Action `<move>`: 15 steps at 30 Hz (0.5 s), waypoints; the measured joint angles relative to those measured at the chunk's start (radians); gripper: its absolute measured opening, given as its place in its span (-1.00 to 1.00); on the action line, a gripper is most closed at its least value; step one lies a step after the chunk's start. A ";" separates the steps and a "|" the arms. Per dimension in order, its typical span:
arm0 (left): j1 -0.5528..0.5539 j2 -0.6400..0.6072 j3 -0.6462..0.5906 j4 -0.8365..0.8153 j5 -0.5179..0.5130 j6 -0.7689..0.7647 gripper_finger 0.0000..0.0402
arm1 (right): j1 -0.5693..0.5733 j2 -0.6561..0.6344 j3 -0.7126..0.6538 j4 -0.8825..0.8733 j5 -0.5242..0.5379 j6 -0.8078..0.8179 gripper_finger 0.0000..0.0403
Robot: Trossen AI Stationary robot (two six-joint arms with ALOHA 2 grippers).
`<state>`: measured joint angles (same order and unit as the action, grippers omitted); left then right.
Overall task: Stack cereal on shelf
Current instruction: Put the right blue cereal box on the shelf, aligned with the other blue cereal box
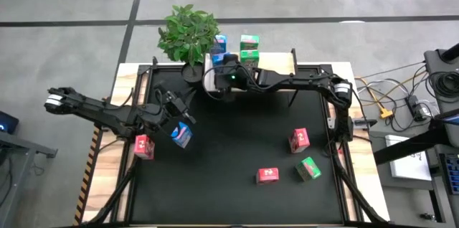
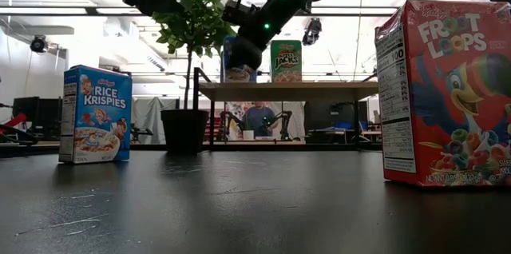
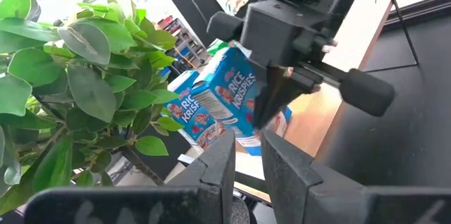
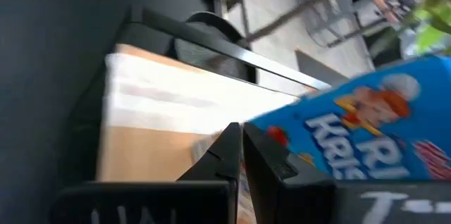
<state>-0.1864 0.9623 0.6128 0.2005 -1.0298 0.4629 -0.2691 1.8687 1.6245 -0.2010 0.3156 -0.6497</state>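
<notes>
Standing closest to the front edge of the black-topped table are a red cereal box and, just beside it, a green one. A second red box sits a little farther back on the right. Across the table on the left, a third red box and a blue Rice Krispies box stand near each other, both clear of the shelf.

Above that blue box hangs the left gripper, its two dark fingers set slightly apart with nothing between them. It points toward the back of the table.

At the rear stands the light wooden shelf on thin dark legs. The right arm reaches across from the right side, and the right gripper hovers over the shelf's left end. Its fingers are pressed together and grip nothing. Right beside it stands another blue Rice Krispies carton, tilted on the plank. Whether the fingertips actually touch it cannot be told. A further blue carton stands just behind the first. An upright green Apple Jacks box sits on the shelf to their right.

Just left of the shelf, a leafy potted plant fills the table's back corner. Beyond the table, a person is seen under the shelf's plank in the room behind.
</notes>
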 joint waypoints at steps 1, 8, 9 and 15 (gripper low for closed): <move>0.000 0.000 0.000 0.000 0.000 0.000 -0.73 | -0.002 0.000 0.000 0.005 0.011 0.004 -0.96; 0.000 0.000 0.000 0.000 0.000 0.000 -0.73 | -0.002 0.000 0.000 0.019 0.035 0.031 -0.96; 0.000 0.000 0.000 0.000 0.000 0.000 -0.73 | -0.002 0.000 0.000 0.019 0.035 0.030 -0.96; 0.000 0.000 0.000 -0.001 0.000 0.000 -0.73 | 0.004 -0.002 0.000 0.009 0.035 0.028 -0.96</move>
<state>-0.1864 0.9623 0.6128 0.1998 -1.0298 0.4629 -0.2648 1.8664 1.6245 -0.1916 0.3510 -0.6216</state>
